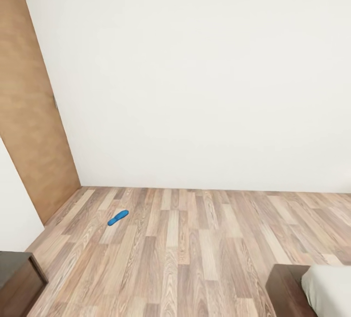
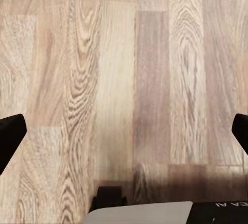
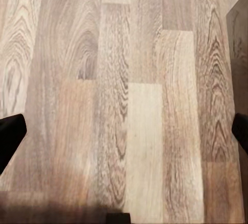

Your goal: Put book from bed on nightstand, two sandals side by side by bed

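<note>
Nearest the robot, both claws hung over bare wood-plank floor [image 1: 195,258]. The left claw [image 2: 124,131] was spread wide, its dark fingertips [image 2: 10,136] at opposite edges of the left wrist view, holding nothing. The right claw [image 3: 124,131] was spread just as wide and empty. In the head view, a nightstand [image 1: 17,278] stood at the lower left, and the bed [image 1: 312,290] corner showed at the lower right. Farther off, one blue sandal [image 1: 118,217] lay alone on the floor, near the brown door [image 1: 29,112] and the white wall [image 1: 195,73].
</note>
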